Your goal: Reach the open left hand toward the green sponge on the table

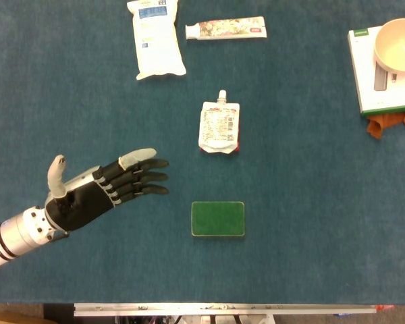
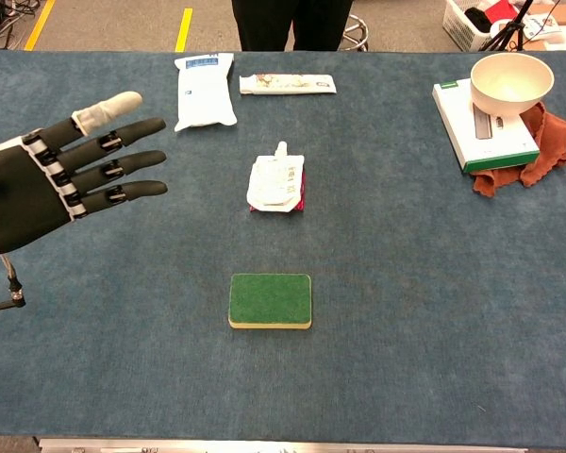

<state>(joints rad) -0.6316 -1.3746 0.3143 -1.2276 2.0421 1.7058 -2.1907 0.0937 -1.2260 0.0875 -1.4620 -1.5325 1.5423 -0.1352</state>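
The green sponge [image 1: 218, 219] [image 2: 270, 301] lies flat on the blue table, near the front and about mid-width. My left hand [image 1: 98, 191] [image 2: 52, 184] hovers to the sponge's left, open, palm showing, fingers spread and pointing right. Its fingertips [image 1: 160, 192] stop a short gap left of the sponge and slightly farther back. Nothing is in the hand. My right hand does not show in either view.
A white spouted pouch [image 1: 219, 127] lies behind the sponge. A white bag [image 1: 155, 39] and a toothpaste tube [image 1: 226, 28] sit at the back. At the back right a bowl [image 1: 399, 44] rests on a white box [image 1: 372, 79] over an orange cloth [image 1: 386, 123].
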